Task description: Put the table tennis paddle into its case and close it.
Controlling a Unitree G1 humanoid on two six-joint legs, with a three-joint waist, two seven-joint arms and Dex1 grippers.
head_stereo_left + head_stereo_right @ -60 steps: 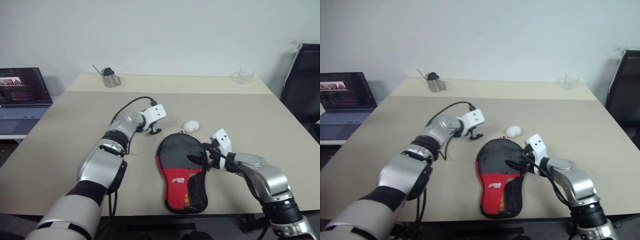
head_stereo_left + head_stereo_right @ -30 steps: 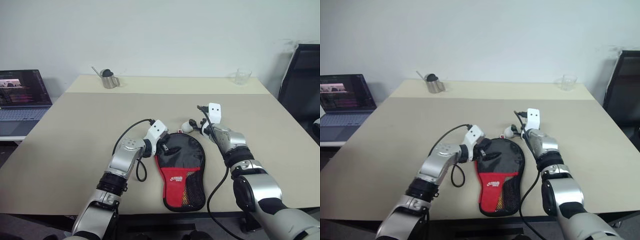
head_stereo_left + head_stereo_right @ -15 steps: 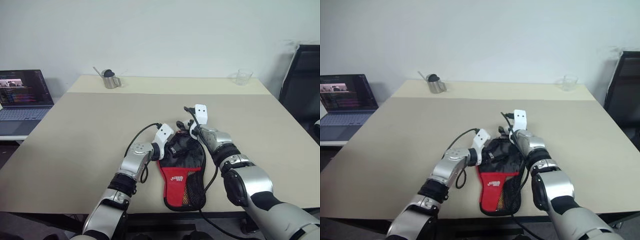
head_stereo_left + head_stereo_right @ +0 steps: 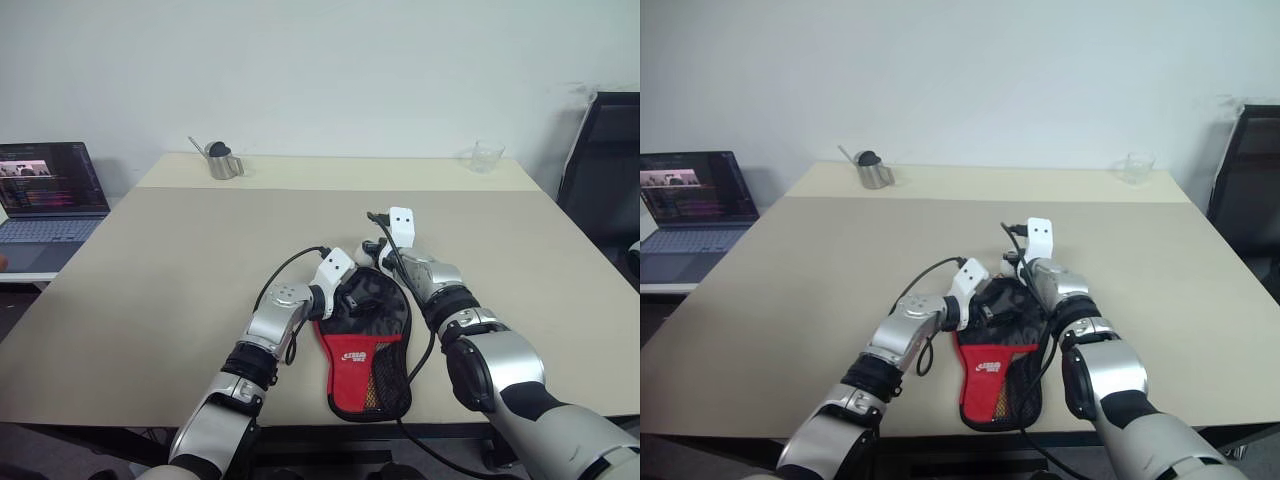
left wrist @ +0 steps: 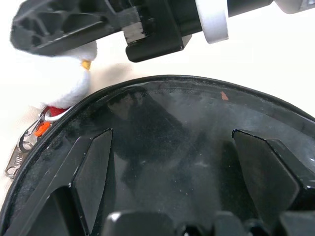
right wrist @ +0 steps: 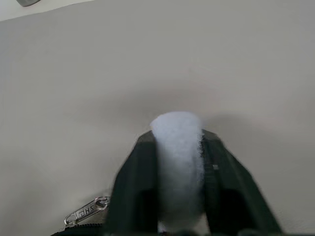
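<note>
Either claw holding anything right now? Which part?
Right claw pinches the case's white pom-pom between its fingers. Left claw is open over the case, gripping nothing.

Table [image 4: 150, 280]; case [image 4: 362, 360], perhaps jug [image 4: 218, 160]

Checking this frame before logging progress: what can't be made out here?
- Paddle: not seen; the case fabric would hide it in the eye views.
- Zip: how far closed is hidden by the left gripper.
</note>
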